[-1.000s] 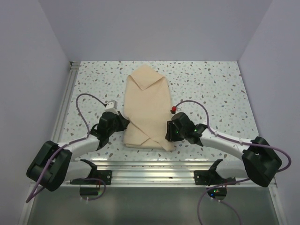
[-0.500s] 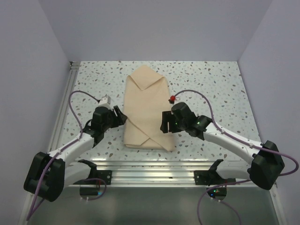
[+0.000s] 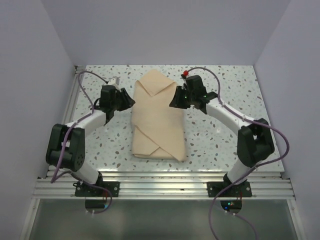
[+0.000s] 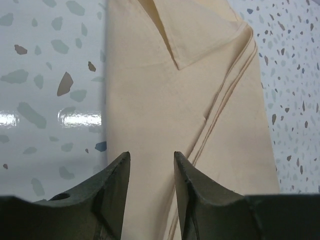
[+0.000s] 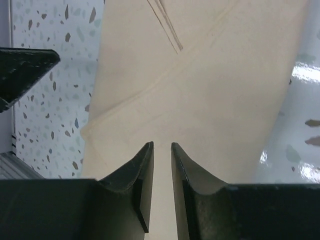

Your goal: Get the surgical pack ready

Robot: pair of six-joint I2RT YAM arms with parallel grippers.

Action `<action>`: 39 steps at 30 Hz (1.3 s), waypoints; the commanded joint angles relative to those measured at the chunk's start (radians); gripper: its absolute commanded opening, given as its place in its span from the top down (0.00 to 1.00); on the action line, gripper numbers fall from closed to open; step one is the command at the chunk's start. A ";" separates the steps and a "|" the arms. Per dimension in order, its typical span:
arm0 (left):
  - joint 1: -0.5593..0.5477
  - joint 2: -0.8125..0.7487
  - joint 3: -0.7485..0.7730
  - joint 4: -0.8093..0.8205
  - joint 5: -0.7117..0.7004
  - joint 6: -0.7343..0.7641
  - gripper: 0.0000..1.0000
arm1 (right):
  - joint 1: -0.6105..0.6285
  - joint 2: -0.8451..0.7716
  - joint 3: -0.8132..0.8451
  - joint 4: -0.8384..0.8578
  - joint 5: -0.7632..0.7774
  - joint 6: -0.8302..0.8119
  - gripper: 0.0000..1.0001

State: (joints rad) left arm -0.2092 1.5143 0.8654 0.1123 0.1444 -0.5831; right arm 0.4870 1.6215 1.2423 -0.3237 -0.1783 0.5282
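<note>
surgical pack (image 3: 157, 120): beige folded bundle, flat on the speckled table (image 3: 225, 80), between both end effectors.
left end effector (image 3: 127, 100): at the pack's far-left edge, fingers apart, gripping nothing.
right end effector (image 3: 175, 98): at the pack's far-right edge, fingers a narrow gap apart over the cloth.

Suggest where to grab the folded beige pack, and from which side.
I'd take the pack by its long side edges, left gripper and right gripper each low from its own side. It lies flat, lengthwise away from the arms, and stacked fold layers along its side give something to pinch. The pointed top flap looks loose and could pull open.
</note>
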 commanded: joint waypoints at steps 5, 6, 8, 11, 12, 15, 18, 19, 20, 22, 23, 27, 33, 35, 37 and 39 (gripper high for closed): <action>0.039 0.259 0.251 0.024 0.124 0.040 0.59 | -0.089 0.257 0.198 0.182 -0.112 0.176 0.93; 0.039 0.279 0.277 0.012 0.121 0.052 0.59 | -0.100 0.321 0.227 0.198 -0.115 0.202 0.97; 0.040 0.337 0.358 -0.023 0.107 0.063 0.59 | -0.129 0.382 0.264 0.251 -0.121 0.290 1.00; 0.041 0.411 0.450 -0.063 0.104 0.075 0.65 | -0.156 0.480 0.319 0.317 -0.122 0.387 1.00; 0.041 0.426 0.466 -0.066 0.104 0.075 0.67 | -0.157 0.526 0.341 0.319 -0.113 0.403 1.00; 0.044 0.471 0.506 -0.071 0.096 0.074 0.69 | -0.163 0.587 0.422 0.316 -0.072 0.450 1.00; 0.050 0.503 0.520 -0.066 0.095 0.059 0.69 | -0.165 0.661 0.492 0.321 -0.035 0.487 1.00; 0.050 0.515 0.521 -0.057 0.098 0.057 0.69 | -0.166 0.702 0.515 0.312 -0.030 0.493 1.00; 0.053 0.521 0.523 -0.056 0.099 0.055 0.69 | -0.165 0.718 0.549 0.311 -0.024 0.506 1.00; 0.053 0.534 0.534 -0.056 0.096 0.055 0.69 | -0.163 0.765 0.583 0.308 0.000 0.518 1.00; 0.054 0.537 0.535 -0.056 0.095 0.055 0.69 | -0.165 0.779 0.610 0.310 0.008 0.524 1.00; 0.056 0.546 0.544 -0.053 0.093 0.052 0.69 | -0.165 0.865 0.695 0.351 0.010 0.567 1.00; 0.057 0.589 0.590 -0.059 0.101 0.052 0.69 | -0.162 1.021 0.928 0.434 -0.007 0.658 1.00; 0.057 0.607 0.612 -0.063 0.101 0.054 0.69 | -0.162 1.044 1.003 0.477 0.013 0.676 1.00; 0.059 0.619 0.630 -0.063 0.104 0.057 0.69 | -0.165 1.068 1.043 0.505 0.036 0.682 1.00; 0.057 0.630 0.639 -0.063 0.107 0.063 0.69 | -0.169 1.080 1.095 0.502 0.091 0.678 0.99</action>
State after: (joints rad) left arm -0.1638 2.1250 1.4555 0.0410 0.2321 -0.5365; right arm 0.3206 2.7071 2.2333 0.0811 -0.1669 1.1725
